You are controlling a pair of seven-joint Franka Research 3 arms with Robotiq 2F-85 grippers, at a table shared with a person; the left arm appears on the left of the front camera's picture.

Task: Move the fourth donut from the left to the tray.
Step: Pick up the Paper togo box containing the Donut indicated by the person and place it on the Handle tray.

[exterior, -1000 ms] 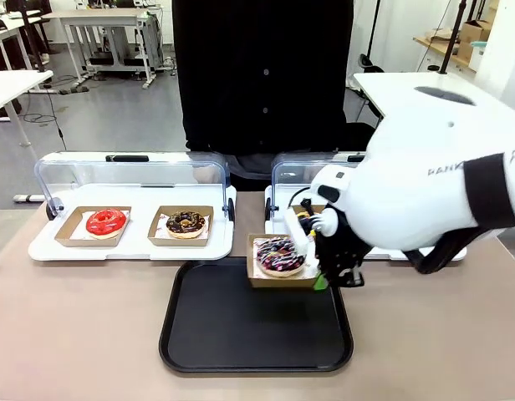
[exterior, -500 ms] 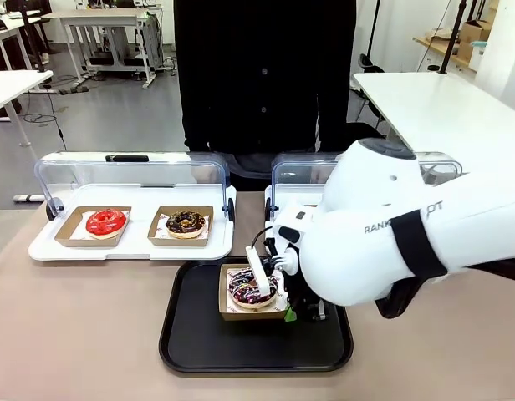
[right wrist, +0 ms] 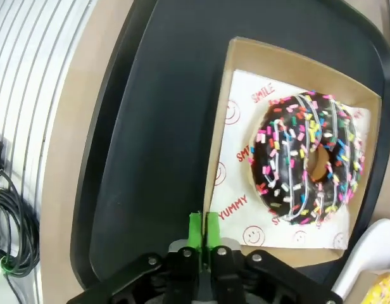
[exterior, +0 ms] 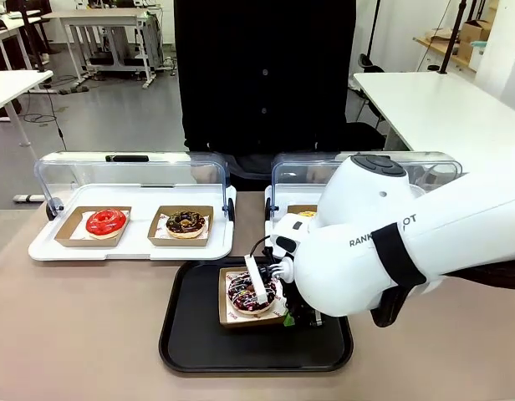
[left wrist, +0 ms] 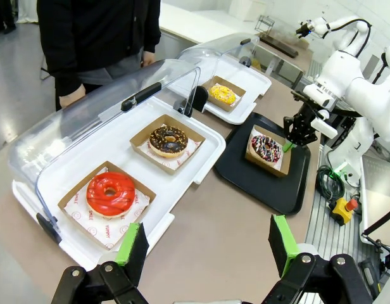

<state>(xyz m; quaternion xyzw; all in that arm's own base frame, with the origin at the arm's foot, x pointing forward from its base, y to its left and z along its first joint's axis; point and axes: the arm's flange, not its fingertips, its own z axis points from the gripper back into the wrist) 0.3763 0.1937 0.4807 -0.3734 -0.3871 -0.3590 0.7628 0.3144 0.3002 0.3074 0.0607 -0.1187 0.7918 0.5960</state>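
Front view looks across a light brown table (exterior: 82, 326) at a person in black (exterior: 264, 75) standing at the far side, with grey floor and white tables behind.

Two white display trays with raised clear lids stand along the far edge. The left display tray (exterior: 132, 238) holds two donuts: a red-glazed donut (exterior: 105, 222) and, to its right, a chocolate donut with crumbs (exterior: 186, 223). The right display tray (left wrist: 236, 88) holds one yellow donut (left wrist: 222, 94).

One black tray (exterior: 199, 334) lies at the near middle. The fourth donut (exterior: 252, 293) sits in its brown cardboard holder (right wrist: 220, 136) on the black tray.

The left gripper (left wrist: 206, 244) hovers over the table's end, jaws wide apart, holding nothing.

The right gripper (right wrist: 201, 223) has its green pads (right wrist: 195, 228) pinched together on the holder's near wall, at the edge away from the donut.
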